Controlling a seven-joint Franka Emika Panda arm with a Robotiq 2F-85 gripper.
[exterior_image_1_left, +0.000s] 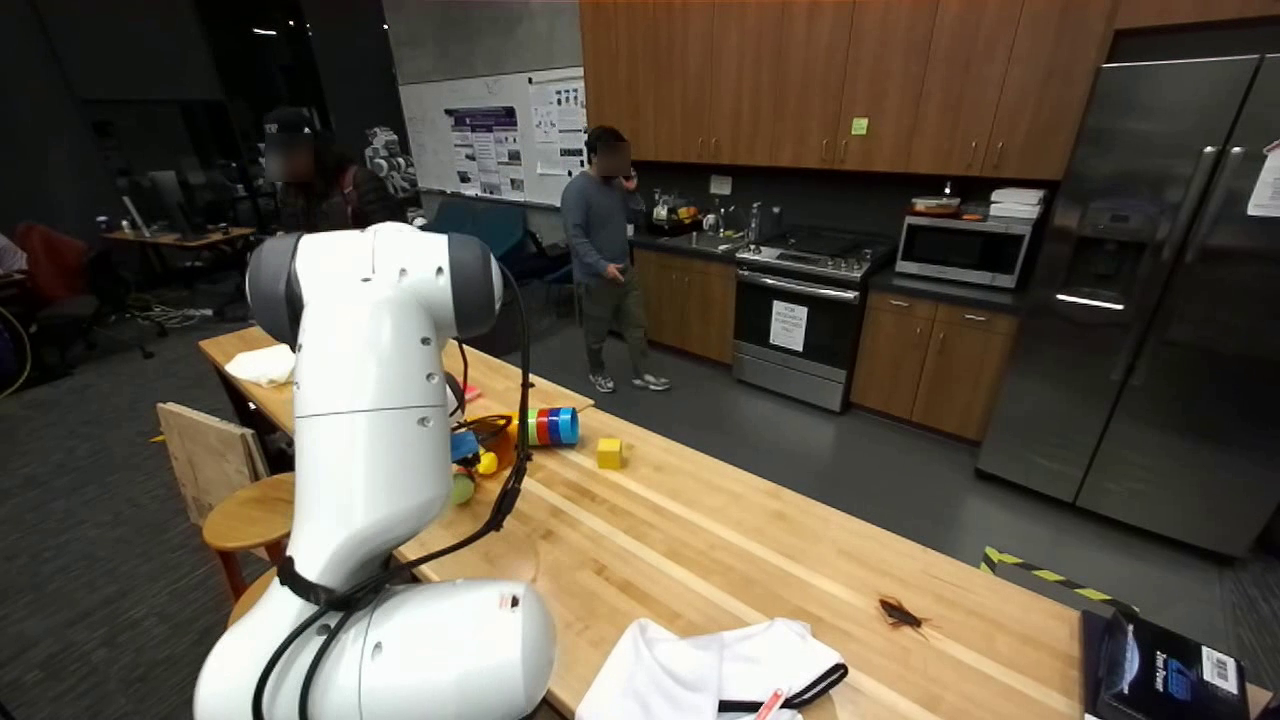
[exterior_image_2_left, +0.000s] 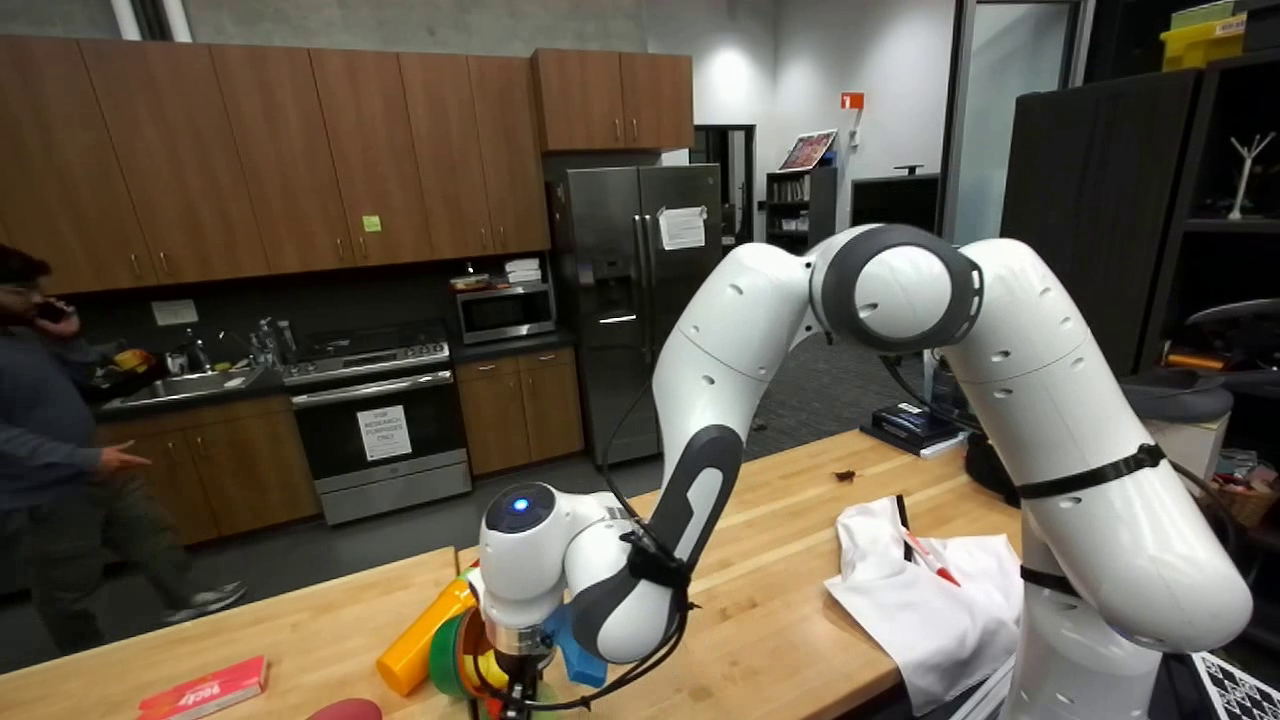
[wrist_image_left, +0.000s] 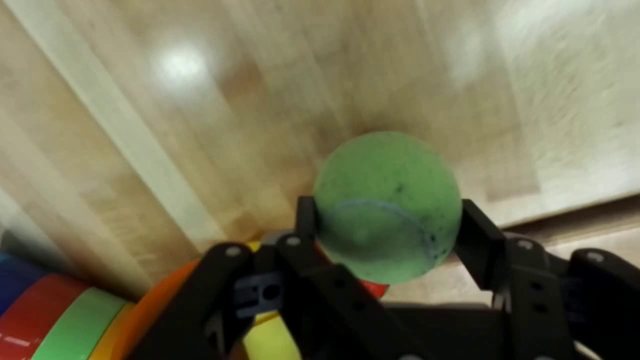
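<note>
The black two-fingered gripper (wrist_image_left: 389, 220) clasps a round green tennis ball (wrist_image_left: 387, 200) between its fingertips, over the pale striped wooden tabletop (wrist_image_left: 240, 125) near an edge; whether the ball touches the wood is hard to tell. A banded stack of multicoloured plastic cups (wrist_image_left: 75, 325) lies beside the gripper, and in an exterior view a yellow cube (exterior_image_1_left: 609, 453) sits near them.

Wrist view softly blurred, white glare on tabletop (wrist_image_left: 240, 110), bright patch on white wall (exterior_image_2_left: 728, 70), dimly lit carpet (exterior_image_1_left: 110, 440)
</note>
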